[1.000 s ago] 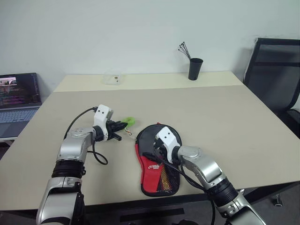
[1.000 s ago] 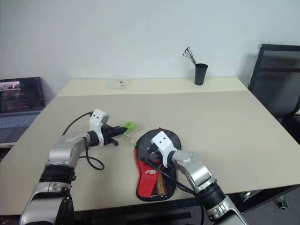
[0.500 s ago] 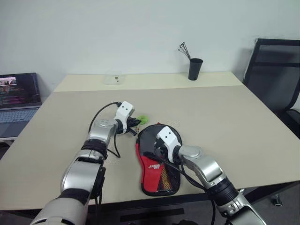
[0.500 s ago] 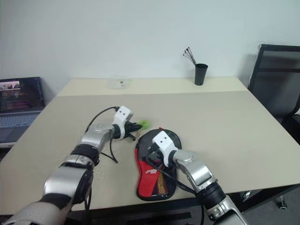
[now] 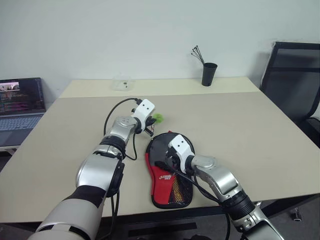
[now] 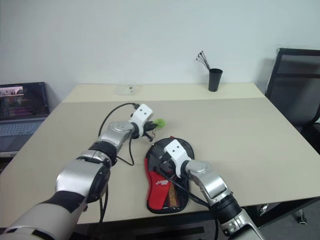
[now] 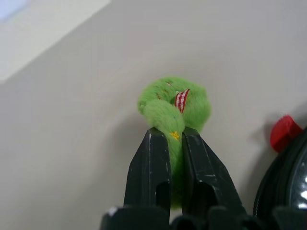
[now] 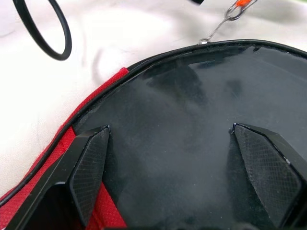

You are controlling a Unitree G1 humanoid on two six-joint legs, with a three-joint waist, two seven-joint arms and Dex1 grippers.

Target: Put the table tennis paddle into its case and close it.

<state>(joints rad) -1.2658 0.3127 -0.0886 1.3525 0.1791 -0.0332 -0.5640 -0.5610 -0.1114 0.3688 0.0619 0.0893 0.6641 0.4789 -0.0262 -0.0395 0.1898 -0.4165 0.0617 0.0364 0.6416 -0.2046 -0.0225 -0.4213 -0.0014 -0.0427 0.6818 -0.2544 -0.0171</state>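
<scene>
The case (image 5: 168, 176) lies flat near the table's front edge, black round end away from me, red lettered panel and mesh nearer. A tan shape shows through the mesh, so the table tennis paddle seems to lie inside. My right gripper (image 8: 169, 128) stands open over the round end, both fingers (image 8: 88, 167) resting on a smooth black surface; I cannot tell whether that is the paddle's face or the cover. My left gripper (image 7: 171, 134) is shut on the green fuzzy ball (image 5: 158, 118), just beyond the case's upper left rim. A thin chain (image 8: 216, 31) runs from the rim toward the ball.
A black cup of sticks (image 5: 208, 73) and a small clear container (image 5: 121, 84) stand at the table's far side. A laptop (image 5: 20, 102) sits off to the left and a black chair (image 5: 295, 80) at the right. A black cable (image 8: 43, 33) loops beside the case.
My left arm has swung right and away from me with the green ball in its grip, from the case's left side to beyond its top rim. The right arm has stayed still.
</scene>
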